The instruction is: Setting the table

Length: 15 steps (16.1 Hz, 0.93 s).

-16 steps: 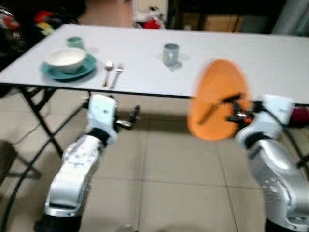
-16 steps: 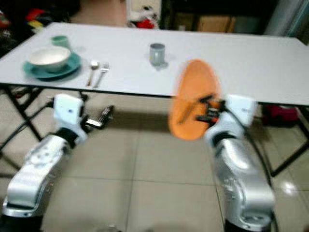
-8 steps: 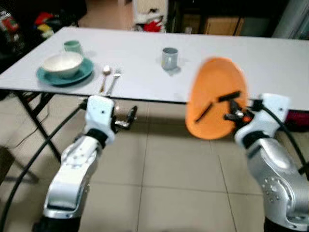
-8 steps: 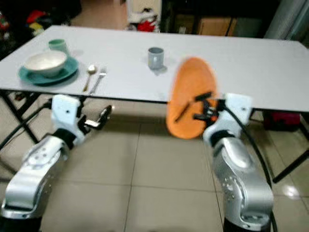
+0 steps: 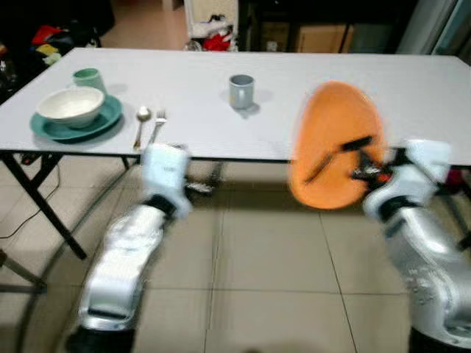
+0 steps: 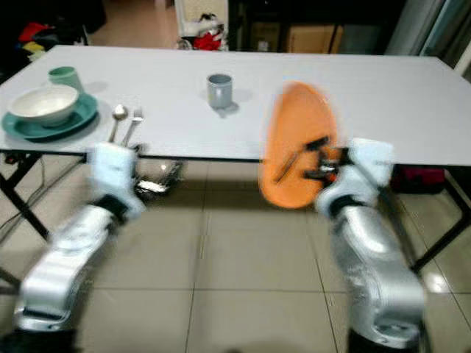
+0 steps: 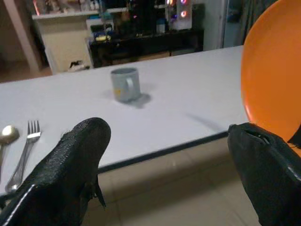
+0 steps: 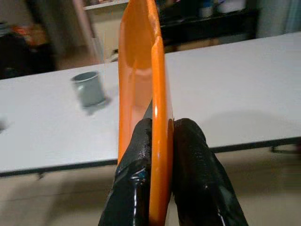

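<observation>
My right gripper (image 5: 359,158) is shut on the rim of an orange plate (image 5: 335,140), held upright on edge in front of the white table (image 5: 184,110), near its front edge. In the right wrist view the plate (image 8: 141,70) stands edge-on between the two black fingers (image 8: 193,155). A grey mug (image 5: 241,90) stands mid-table. At the far left a white bowl (image 5: 70,105) sits on a teal plate (image 5: 107,118), with a green cup (image 5: 88,77) behind and a spoon (image 5: 141,121) and fork (image 5: 157,125) beside it. My left gripper (image 7: 169,155) is open and holds nothing, in front of and above the table's front edge.
Black folding table legs (image 5: 44,202) stand on the tiled floor (image 5: 243,265) at the left. Dark shelves and boxes (image 5: 316,33) line the wall behind the table. A red object (image 6: 412,176) lies under the table's right end.
The camera has shifted, so the table's things sit further left in the picture. My left arm has swung a little to the right and is blurred. The right gripper still holds the plate.
</observation>
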### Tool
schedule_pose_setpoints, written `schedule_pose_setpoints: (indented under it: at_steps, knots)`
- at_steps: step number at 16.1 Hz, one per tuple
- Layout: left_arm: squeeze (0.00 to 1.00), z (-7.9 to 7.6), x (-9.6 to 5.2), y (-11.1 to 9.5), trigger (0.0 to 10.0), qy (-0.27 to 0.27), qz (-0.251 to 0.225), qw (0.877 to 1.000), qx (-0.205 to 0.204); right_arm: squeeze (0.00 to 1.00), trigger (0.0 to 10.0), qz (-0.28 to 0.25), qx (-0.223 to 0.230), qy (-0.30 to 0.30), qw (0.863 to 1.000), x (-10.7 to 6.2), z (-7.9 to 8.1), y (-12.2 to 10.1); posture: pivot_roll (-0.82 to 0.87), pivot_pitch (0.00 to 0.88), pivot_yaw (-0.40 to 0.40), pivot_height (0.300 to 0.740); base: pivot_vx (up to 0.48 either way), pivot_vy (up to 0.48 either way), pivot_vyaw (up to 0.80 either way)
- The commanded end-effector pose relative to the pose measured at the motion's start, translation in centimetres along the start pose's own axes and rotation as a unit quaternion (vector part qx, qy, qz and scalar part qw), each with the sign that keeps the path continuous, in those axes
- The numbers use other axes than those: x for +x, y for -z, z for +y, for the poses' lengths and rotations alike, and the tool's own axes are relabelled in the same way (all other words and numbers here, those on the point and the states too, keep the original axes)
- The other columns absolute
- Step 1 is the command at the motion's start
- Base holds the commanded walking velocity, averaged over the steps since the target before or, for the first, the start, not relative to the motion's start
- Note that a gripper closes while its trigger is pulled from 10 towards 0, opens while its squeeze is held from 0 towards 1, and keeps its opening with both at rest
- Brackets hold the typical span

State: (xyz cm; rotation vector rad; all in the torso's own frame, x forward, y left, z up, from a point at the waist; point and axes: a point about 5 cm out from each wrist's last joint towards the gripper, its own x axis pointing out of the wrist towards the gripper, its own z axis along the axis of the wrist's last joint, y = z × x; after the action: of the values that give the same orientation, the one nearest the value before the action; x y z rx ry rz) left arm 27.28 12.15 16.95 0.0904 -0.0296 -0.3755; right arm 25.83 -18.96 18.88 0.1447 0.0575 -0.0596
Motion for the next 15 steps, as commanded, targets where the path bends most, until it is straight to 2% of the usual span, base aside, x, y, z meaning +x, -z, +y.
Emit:
schedule_pose_setpoints:
  at_steps: [1, 6, 12, 15]
  knots:
    - [0.0, 1.0, -0.16, -0.36, 10.0, -0.02, -0.004, 1.0, 0.006, 0.0, 10.0, -0.031, 0.004, -0.035, 0.999, 0.07, 1.36, -1.19, 0.06, 0.0, 0.0, 0.74, 0.277, 0.0, 0.0]
    - [0.0, 0.83, -0.1, -0.24, 10.0, -0.01, 0.003, 1.0, 0.003, 0.0, 10.0, -0.033, 0.006, -0.027, 0.999, -0.48, 1.22, -1.25, 0.04, 0.0, 0.029, 0.74, 0.28, 0.0, 0.0]
    - [0.0, 0.83, 0.04, -0.3, 10.0, -0.012, 0.001, 1.0, 0.002, 0.0, 10.0, -0.035, 0.004, -0.029, 0.999, -0.26, 1.18, -1.4, 0.05, 0.0, 0.012, 0.74, 0.281, 0.0, 0.0]
    - [0.0, 0.97, -0.22, -0.2, 10.0, -0.013, 0.003, 1.0, 0.003, 0.0, 10.0, -0.031, 0.007, -0.032, 0.999, -0.2, 1.4, -1.34, 0.05, 0.0, 0.021, 0.74, 0.281, 0.0, -0.73]
